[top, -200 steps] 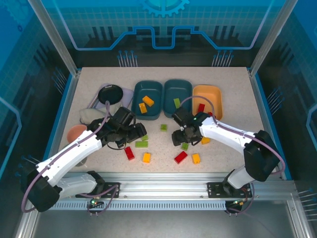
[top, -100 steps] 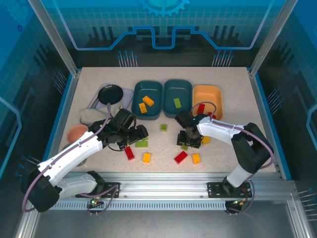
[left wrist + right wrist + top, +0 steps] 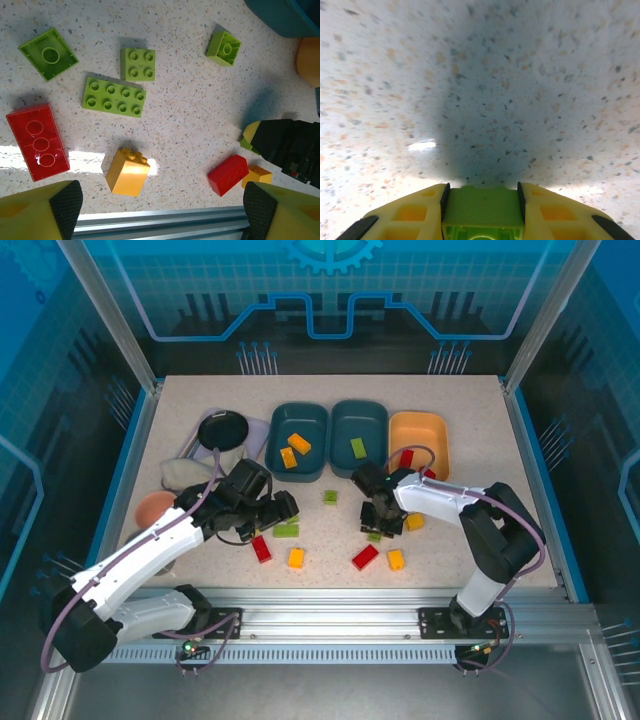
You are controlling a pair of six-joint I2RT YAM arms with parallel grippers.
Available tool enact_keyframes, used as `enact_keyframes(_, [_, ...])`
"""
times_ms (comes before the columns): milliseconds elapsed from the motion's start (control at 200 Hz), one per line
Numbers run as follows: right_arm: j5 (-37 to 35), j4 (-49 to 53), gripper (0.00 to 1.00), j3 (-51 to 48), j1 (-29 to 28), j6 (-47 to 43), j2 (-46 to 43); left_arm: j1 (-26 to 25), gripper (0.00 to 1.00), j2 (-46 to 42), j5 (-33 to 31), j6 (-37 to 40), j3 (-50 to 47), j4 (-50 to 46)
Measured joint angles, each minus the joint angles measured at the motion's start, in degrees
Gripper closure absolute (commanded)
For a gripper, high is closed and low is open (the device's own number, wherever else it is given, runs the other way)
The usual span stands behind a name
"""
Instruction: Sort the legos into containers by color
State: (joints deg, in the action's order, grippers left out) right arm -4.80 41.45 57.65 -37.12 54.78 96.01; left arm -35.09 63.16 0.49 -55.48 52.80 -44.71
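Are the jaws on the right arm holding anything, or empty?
Holding: a lime green brick sits clamped between the two yellow jaws in the right wrist view.

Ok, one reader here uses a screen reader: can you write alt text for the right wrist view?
A lime green lego is gripped between the two yellow fingers of the right gripper at the bottom edge of the picture. Beyond it lies the speckled tabletop, darkened in the middle by a shadow.
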Motion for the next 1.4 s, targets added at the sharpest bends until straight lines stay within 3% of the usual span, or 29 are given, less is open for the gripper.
enact_keyframes(300, [-5.60, 4.72, 0.71, 24.57, 2.67, -12.94, 2.45, 1.53, 0.13, 7.67, -0.22, 2.05, 14.43, -0.74])
enact_keyframes(565, [-3.45, 6.43, 0.69, 46.86, 8.52, -21.42, 24.15, 7.26, 0.13, 16.28, -0.22, 3.15, 22.77, -0.66])
enact_keyframes(770, [-0.46, 10.08, 0.61, 53.64, 9.94, -22.84, 34.71, 8.07, 0.15, 19.65, 0.00, 3.17, 24.30, -1.75])
enact_keyframes(870, [1.05, 11.50, 0.52, 55.34, 10.19, -23.02, 36.30, 8.04, 0.17, 19.69, 0.48, 3.15, 22.97, -2.29])
enact_keyframes(1035, [2.27, 12.11, 0.36, 56.17, 10.19, -23.15, 36.24, 7.93, 0.21, 19.39, 1.68, 3.61, 18.10, -4.07])
enact_keyframes(1185, [1.36, 12.02, 0.37, 54.31, 10.12, -22.99, 32.74, 6.05, 0.24, 18.62, 2.60, 5.81, 15.32, -7.17])
enact_keyframes(1285, [-0.61, 10.08, 0.37, 47.74, 9.66, -23.67, 23.93, 2.51, 0.26, 18.67, 3.23, 7.30, 14.16, -8.66])
enact_keyframes(1400, [-2.89, 3.72, 0.36, 34.03, 6.75, -25.29, 7.26, -1.77, 0.29, 19.80, 4.15, 7.65, 12.52, -9.57])
